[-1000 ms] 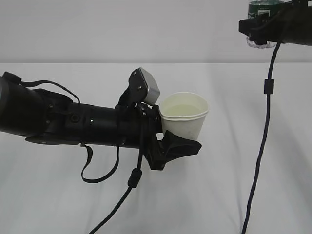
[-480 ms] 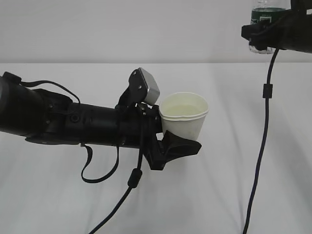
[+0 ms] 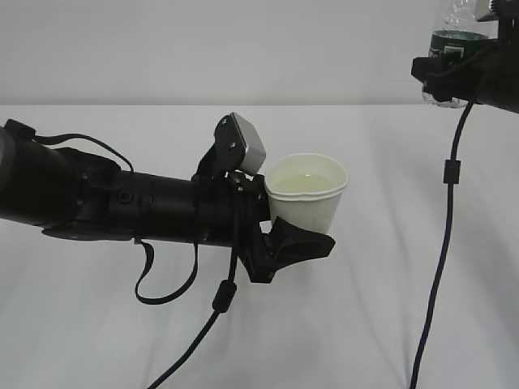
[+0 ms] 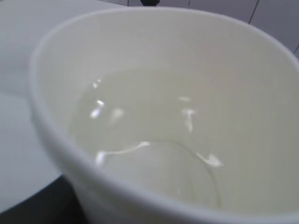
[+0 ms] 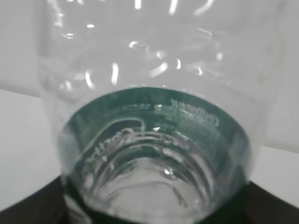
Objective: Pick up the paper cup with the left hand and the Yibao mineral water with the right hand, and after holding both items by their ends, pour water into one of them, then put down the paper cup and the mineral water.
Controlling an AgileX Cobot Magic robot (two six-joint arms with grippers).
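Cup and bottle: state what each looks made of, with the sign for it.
Paper cup: looks like matte white paperboard, judging by its rolled rim and dull, opaque, cream inside; any inner coating cannot be told.
Bottle: looks like clear glossy plastic, with see-through ribbed walls, sharp highlights and a dark green label band.

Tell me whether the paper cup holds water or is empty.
Holds water. The paper cup shows a glinting liquid surface inside; from the exterior view it sits upright, water level below the rim.
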